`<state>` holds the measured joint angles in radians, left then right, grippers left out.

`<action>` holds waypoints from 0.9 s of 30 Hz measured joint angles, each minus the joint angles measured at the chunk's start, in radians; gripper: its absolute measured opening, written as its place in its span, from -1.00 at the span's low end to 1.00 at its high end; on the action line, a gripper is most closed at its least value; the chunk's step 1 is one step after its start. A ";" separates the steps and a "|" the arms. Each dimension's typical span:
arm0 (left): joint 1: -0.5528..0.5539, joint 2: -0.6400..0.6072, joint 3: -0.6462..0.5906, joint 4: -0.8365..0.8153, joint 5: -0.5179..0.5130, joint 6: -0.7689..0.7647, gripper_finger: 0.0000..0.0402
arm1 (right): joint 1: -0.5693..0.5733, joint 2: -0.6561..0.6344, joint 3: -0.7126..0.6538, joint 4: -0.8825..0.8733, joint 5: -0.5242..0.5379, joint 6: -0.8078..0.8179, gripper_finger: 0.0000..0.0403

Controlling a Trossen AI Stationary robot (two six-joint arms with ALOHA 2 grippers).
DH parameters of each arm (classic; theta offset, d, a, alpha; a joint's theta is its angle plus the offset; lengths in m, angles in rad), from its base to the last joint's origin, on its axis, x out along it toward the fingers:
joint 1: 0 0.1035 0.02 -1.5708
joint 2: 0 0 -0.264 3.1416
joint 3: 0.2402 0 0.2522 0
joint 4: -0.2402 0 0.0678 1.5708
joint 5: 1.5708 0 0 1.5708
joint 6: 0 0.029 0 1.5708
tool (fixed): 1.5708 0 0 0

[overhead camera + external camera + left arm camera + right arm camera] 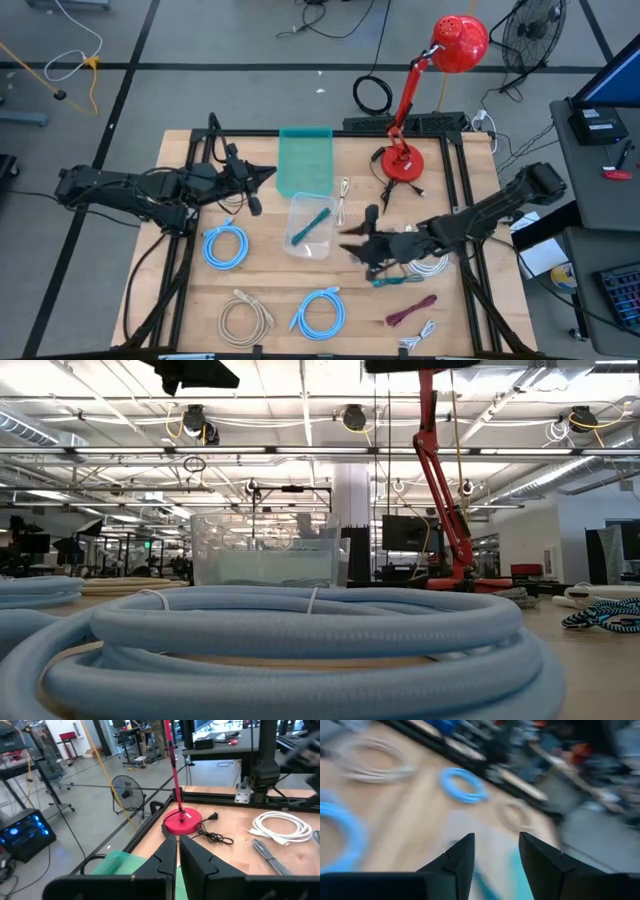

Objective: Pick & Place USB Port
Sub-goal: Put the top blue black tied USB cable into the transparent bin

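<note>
Fingers spread, right end effector (352,243) hovers beside clear bin (309,225); left end effector (262,172) closed, empty.

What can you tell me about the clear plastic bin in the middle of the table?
The clear bin is a see-through, open-topped rectangular tub that looks like plastic, standing upright on the wooden table. A teal cable lies slanted inside it. Its far end meets the green open bin standing behind it. Neither robot hand touches it. In the low view it rises behind a blue cable coil.
</note>
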<state>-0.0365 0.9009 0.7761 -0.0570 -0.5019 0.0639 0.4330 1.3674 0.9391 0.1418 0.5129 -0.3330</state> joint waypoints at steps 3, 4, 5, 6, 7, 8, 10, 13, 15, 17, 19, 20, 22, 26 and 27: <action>0.022 0.000 0.000 0.000 -0.001 -0.014 -0.87 | 0.002 -0.063 -0.088 0.023 -0.092 0.100 -0.28; 0.030 0.000 0.000 0.000 -0.001 -0.017 -0.87 | 0.002 -0.080 -0.115 0.036 -0.103 0.134 -0.28; 0.038 0.002 0.000 -0.001 0.000 -0.023 -0.87 | 0.001 -0.095 -0.143 0.043 -0.104 0.161 -0.28; 0.047 0.007 0.000 -0.002 0.003 -0.026 -0.87 | 0.001 -0.103 -0.169 0.053 -0.098 0.188 -0.28; 0.057 0.011 0.000 -0.007 0.012 -0.025 -0.87 | 0.000 -0.106 -0.194 0.073 -0.095 0.205 -0.28; 0.068 0.017 0.000 -0.022 0.029 -0.023 -0.87 | -0.005 -0.109 -0.218 0.089 -0.097 0.218 -0.28; 0.093 0.045 0.000 -0.027 0.090 -0.021 -0.87 | -0.016 -0.110 -0.262 0.144 -0.097 0.251 -0.30; 0.138 0.104 0.000 -0.040 0.244 -0.029 -0.87 | -0.048 -0.112 -0.311 0.222 -0.095 0.300 -0.34; 0.168 0.155 0.000 -0.061 0.378 -0.052 -0.89 | -0.068 -0.110 -0.337 0.253 -0.095 0.331 -0.39; 0.191 0.218 0.002 -0.072 0.500 -0.077 -0.96 | -0.084 -0.110 -0.357 0.286 -0.095 0.355 -0.44; 0.210 0.276 0.023 -0.111 0.588 -0.113 -0.98 | -0.094 -0.111 -0.370 0.303 -0.095 0.371 -0.50; 0.217 0.305 0.044 -0.140 0.616 -0.129 -0.98 | -0.100 -0.111 -0.373 0.302 -0.095 0.377 -0.53; 0.223 0.366 0.103 -0.212 0.639 -0.146 -0.99 | -0.106 -0.110 -0.375 0.297 -0.095 0.382 -0.59; 0.213 0.500 0.249 -0.432 0.641 -0.149 -0.99 | -0.117 -0.111 -0.375 0.281 -0.093 0.382 -0.75; 0.206 0.532 0.287 -0.475 0.637 -0.148 -0.99 | -0.119 -0.111 -0.375 0.271 -0.093 0.385 -0.80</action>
<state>0.1694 1.4324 1.0631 -0.5322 0.1351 -0.0839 0.3140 1.2568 0.5640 0.4124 0.4203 0.0519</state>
